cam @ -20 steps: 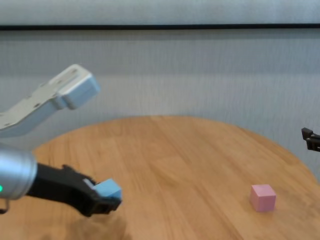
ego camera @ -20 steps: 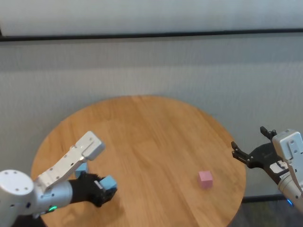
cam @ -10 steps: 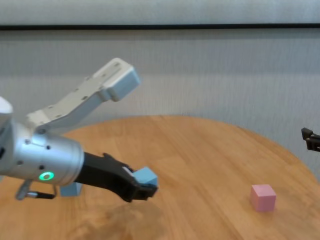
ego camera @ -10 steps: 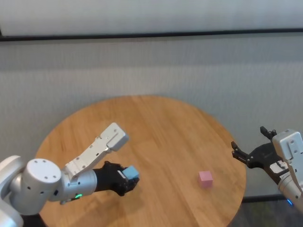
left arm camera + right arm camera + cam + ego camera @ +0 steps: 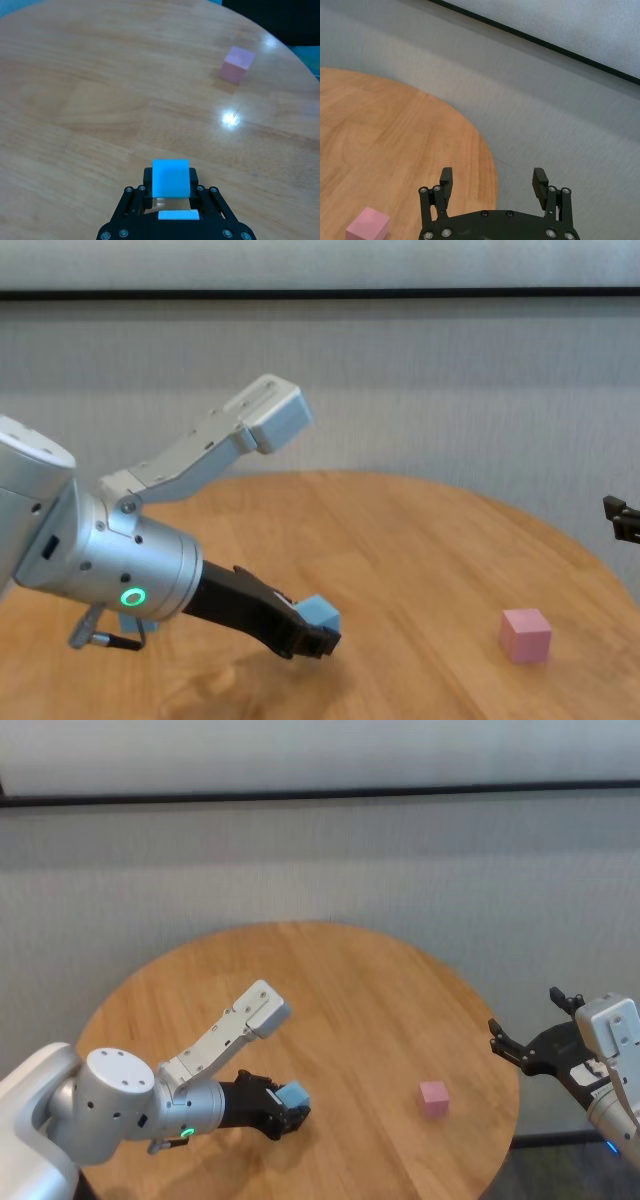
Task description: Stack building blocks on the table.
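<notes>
The left pincer (image 5: 291, 1107), clamped on 1 blue block (image 5: 293, 1094), hovered over the counter (image 5: 340, 990) with the pink block (image 5: 434, 1097) toward the robot's right, nearer the wide-open right pincer (image 5: 530, 1026).

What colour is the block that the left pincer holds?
Light blue block in the left pincer; the left wrist view shows it best.

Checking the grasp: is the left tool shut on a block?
Shut: the left tool clamps a blue block above the table.

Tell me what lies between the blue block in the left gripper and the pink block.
Only bare wooden table: the left wrist view shows nothing between the held blue block and the pink block.
</notes>
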